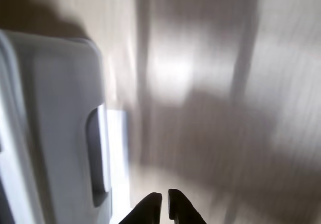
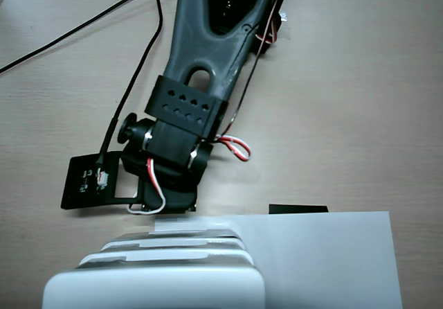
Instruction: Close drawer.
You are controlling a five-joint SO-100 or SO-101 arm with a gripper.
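Note:
In the wrist view the picture is blurred. The drawer [image 1: 55,123] fills the left side as a pale grey-white front with a rounded corner and a small flat handle tab [image 1: 100,153]. My gripper [image 1: 165,204] enters from the bottom edge, just right of the tab. Its two black fingertips are nearly together with nothing between them. I cannot tell if they touch the drawer. In the fixed view the arm [image 2: 201,59] reaches down to the drawer's rim [image 2: 201,227] at the white cabinet [image 2: 152,285]. The wrist hides the fingertips there.
Other white drawer fronts [image 2: 166,255] are stacked below the rim. A flat white sheet of paper [image 2: 332,253] lies right of the cabinet, with a small black piece [image 2: 297,208] at its top edge. Black cables [image 2: 83,25] run at the upper left. The table [image 2: 360,101] is beige wood.

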